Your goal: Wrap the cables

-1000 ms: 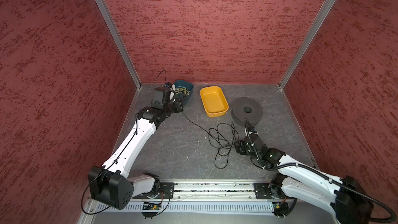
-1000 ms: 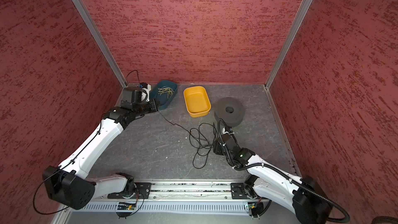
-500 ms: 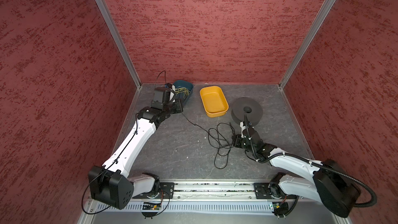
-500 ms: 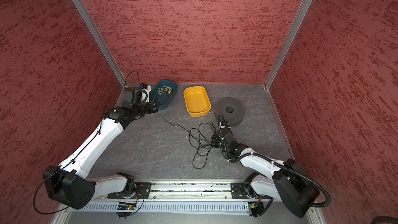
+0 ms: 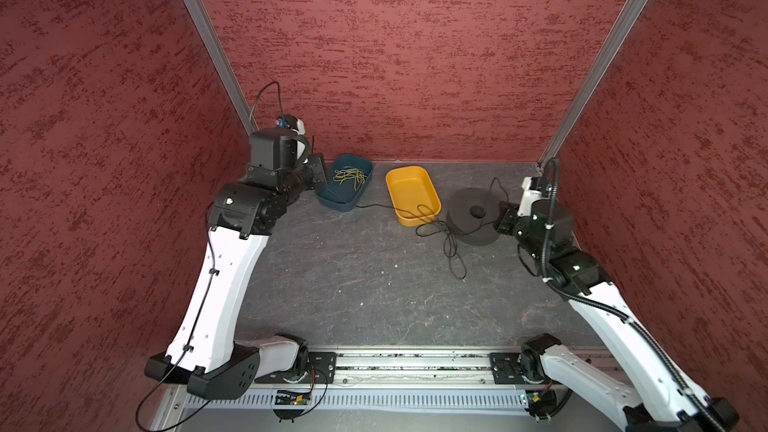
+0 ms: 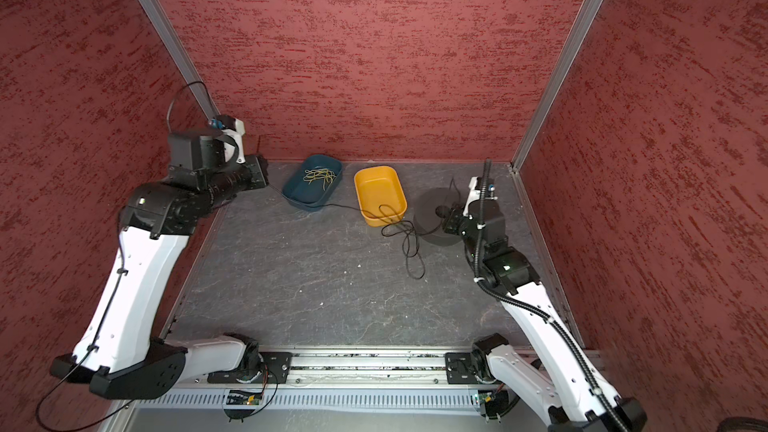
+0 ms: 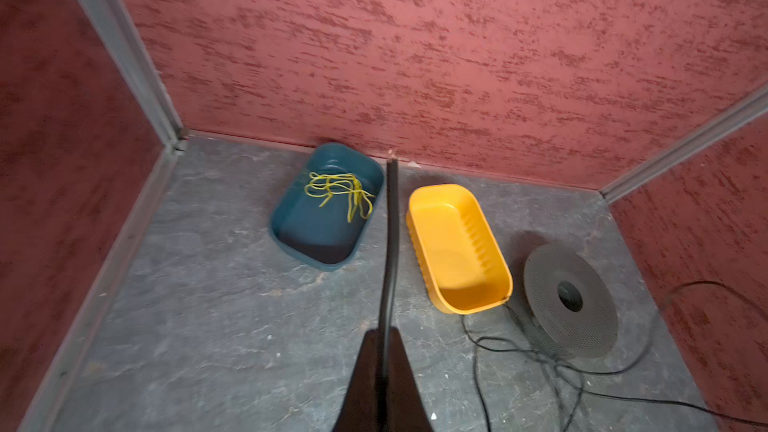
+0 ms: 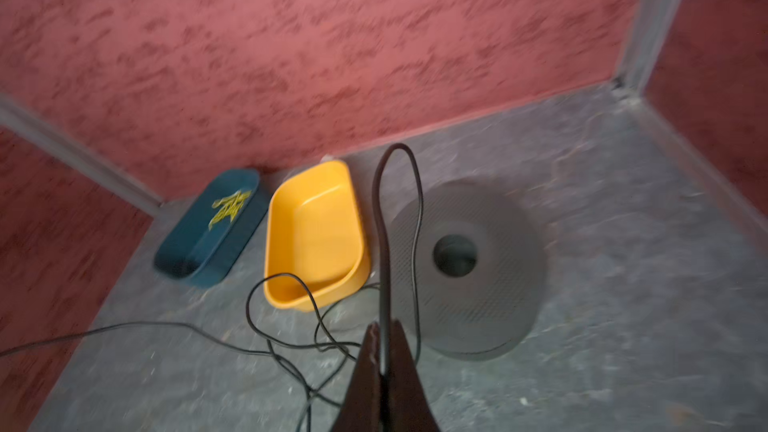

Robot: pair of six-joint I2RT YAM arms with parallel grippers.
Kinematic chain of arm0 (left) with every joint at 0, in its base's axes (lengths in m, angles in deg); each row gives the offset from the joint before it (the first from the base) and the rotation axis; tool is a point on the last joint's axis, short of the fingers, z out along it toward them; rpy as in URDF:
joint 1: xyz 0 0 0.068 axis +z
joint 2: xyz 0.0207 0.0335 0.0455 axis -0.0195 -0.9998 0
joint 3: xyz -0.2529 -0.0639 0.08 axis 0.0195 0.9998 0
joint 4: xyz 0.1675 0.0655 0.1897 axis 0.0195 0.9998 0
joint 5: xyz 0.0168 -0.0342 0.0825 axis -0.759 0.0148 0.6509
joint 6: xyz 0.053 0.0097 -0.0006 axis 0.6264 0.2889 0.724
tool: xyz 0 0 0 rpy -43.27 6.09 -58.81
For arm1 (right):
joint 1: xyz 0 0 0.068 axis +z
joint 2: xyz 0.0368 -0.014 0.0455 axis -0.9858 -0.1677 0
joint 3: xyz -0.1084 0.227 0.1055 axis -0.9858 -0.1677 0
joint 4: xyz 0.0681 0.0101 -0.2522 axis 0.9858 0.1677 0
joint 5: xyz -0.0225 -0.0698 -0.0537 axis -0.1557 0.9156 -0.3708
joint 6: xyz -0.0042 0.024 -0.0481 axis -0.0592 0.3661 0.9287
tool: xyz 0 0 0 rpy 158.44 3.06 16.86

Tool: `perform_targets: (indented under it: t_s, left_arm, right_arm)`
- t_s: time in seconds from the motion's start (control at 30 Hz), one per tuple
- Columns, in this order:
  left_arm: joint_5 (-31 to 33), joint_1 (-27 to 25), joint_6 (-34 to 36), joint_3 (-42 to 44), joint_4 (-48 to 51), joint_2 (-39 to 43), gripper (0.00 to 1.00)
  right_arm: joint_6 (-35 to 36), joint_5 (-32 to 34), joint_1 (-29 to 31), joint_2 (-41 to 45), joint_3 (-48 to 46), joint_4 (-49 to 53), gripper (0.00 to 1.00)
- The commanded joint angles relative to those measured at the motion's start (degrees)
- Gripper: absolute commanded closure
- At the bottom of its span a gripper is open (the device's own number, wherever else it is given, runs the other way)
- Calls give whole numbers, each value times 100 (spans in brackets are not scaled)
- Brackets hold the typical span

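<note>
Pinches long thin flexible black cable (image 7: 390,243) between left jaws, shut tight on it, at back-left of grey stone-look table (image 5: 353,276) just beside dark blue oval plastic tray (image 5: 338,206). Pinches same cable between right jaws too, shut on it, just beside flat round dark grey perforated spool (image 8: 498,297), short loop arching above spool face. Between grips, runs left-to-right: past blue tray, over near end of yellow rectangular plastic tray (image 5: 407,189), into slack tangle (image 5: 451,238) hanging in air by spool's front edge, loose tail toward near side. Closest to spool from right jaws, well apart from left. Probably next: carry right-held stretch on rightward past spool, then let go, left end anchored. Risk: loop catching yellow tray rim
</note>
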Motion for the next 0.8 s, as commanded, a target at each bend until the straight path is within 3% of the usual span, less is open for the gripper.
perform_targets:
  t_s: [0.0,0.17,0.27,0.33,0.5,0.63,0.77]
  left_arm:
    - [1281,-109,242,-626,1393,-190,100]
    - [2576,-173,400,-1477,2037,-360,100]
    - [2909,-27,601,-1726,2042,-349,100]
    - [2944,128,795,-1747,1890,-285,100]
    - [2674,355,964,-1632,1715,-170,100]
    - [2116,357,852,-1008,1390,65,100]
    - [1696,348,739,-254,981,400,100]
  right_arm:
    - [451,933,-462,96,510,1135,100]
    - [589,764,-1292,113,1047,1369,100]
    - [579,1636,-1535,-72,1331,1641,100]
    - [693,2331,-1706,-29,1346,1595,100]
    - [695,1953,-2030,45,1294,1519,100]
    - [551,1526,-2046,-424,1191,1758,100]
    - [304,1036,-2047,-165,499,1350,98]
